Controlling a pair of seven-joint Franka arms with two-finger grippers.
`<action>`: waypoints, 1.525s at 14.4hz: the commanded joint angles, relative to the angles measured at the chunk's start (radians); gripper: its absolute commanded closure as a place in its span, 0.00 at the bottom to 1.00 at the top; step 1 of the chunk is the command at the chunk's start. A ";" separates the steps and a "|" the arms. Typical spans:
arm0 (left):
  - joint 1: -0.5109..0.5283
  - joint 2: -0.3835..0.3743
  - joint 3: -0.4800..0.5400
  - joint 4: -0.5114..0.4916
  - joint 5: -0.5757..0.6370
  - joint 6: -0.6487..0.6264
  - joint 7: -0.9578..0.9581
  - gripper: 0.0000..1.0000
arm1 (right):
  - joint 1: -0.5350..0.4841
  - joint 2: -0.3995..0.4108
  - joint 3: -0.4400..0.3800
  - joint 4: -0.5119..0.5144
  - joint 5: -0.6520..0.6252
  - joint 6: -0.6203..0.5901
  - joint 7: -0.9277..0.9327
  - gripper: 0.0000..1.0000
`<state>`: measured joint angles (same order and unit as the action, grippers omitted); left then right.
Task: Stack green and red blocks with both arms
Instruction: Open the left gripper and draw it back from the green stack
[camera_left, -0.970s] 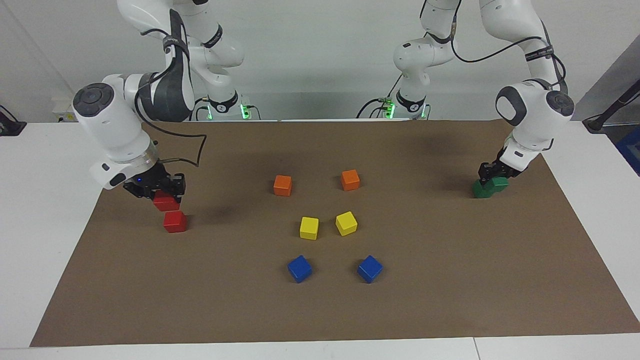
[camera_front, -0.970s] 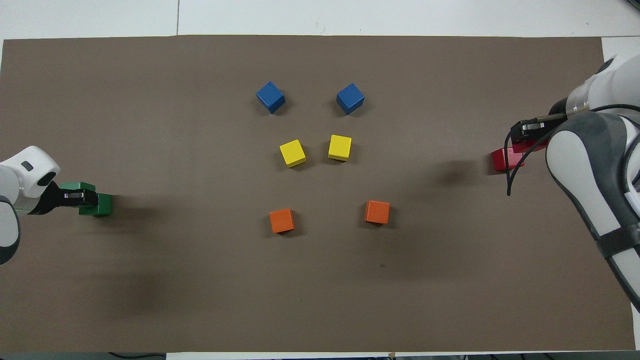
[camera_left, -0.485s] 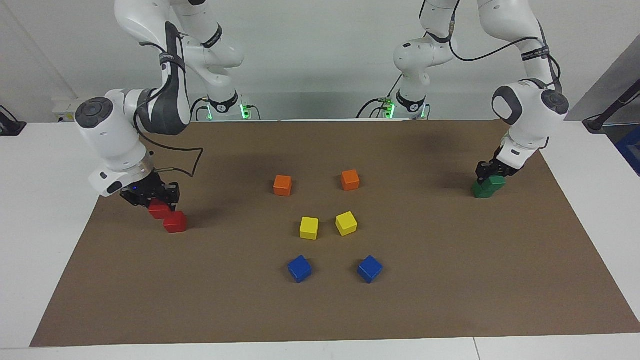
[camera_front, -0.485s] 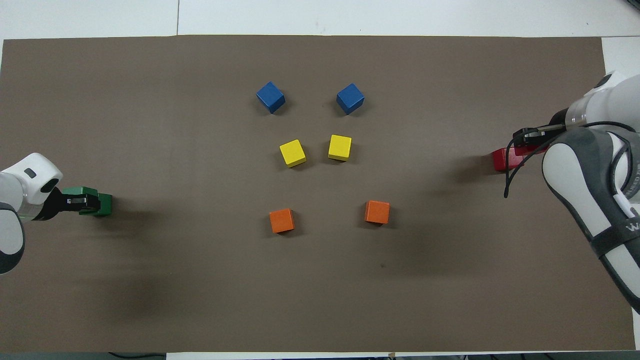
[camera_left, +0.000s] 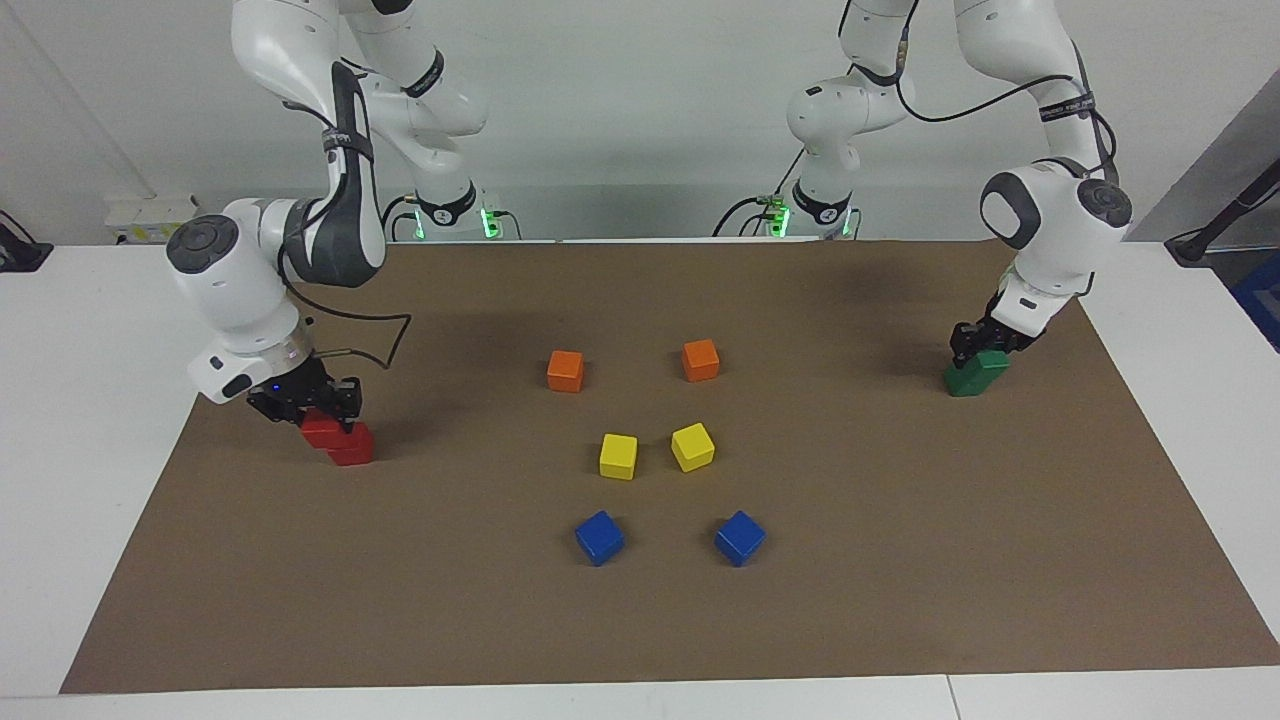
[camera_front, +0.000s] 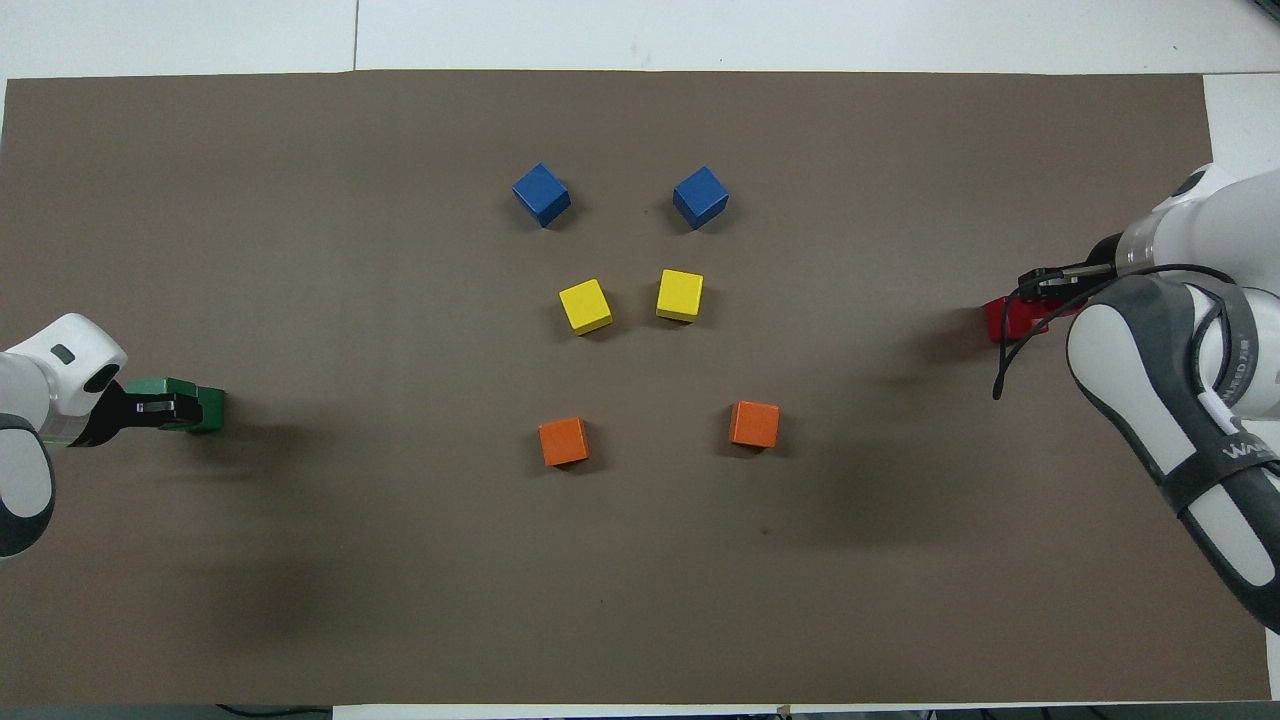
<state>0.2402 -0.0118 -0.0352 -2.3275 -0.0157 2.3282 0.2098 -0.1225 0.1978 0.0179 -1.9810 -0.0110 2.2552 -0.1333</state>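
Observation:
My right gripper (camera_left: 305, 404) is shut on a red block (camera_left: 320, 432) and holds it just above the second red block (camera_left: 356, 451), offset toward the mat's outer side edge, at the right arm's end of the mat. My left gripper (camera_left: 975, 343) is shut on a green block (camera_left: 991, 362) that sits on the second green block (camera_left: 959, 382) at the left arm's end. In the overhead view the right gripper (camera_front: 1052, 285) covers most of the red blocks (camera_front: 1008, 318), and the left gripper (camera_front: 150, 407) lies over the green blocks (camera_front: 208, 410).
Two orange cubes (camera_left: 565, 370) (camera_left: 700, 359), two yellow cubes (camera_left: 618, 455) (camera_left: 692, 446) and two blue cubes (camera_left: 599, 537) (camera_left: 740, 537) stand in pairs mid-mat on the brown mat (camera_left: 900, 560). White table surrounds the mat.
The right gripper has lowered its red block from above down toward the other red block. The left gripper has shifted its green block more squarely over the lower green block.

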 joint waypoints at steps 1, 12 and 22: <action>0.011 -0.046 -0.006 -0.052 -0.015 0.030 0.025 1.00 | -0.031 0.000 0.016 -0.025 -0.001 0.029 -0.038 1.00; 0.027 -0.040 -0.006 -0.027 -0.015 0.016 0.114 0.00 | -0.026 -0.009 0.017 -0.062 0.000 0.056 -0.051 1.00; 0.004 0.023 -0.014 0.365 -0.015 -0.280 0.091 0.00 | -0.019 -0.012 0.017 -0.088 0.000 0.092 -0.046 1.00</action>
<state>0.2517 -0.0124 -0.0458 -2.0205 -0.0166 2.0797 0.2992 -0.1292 0.2043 0.0258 -2.0424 -0.0110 2.3203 -0.1463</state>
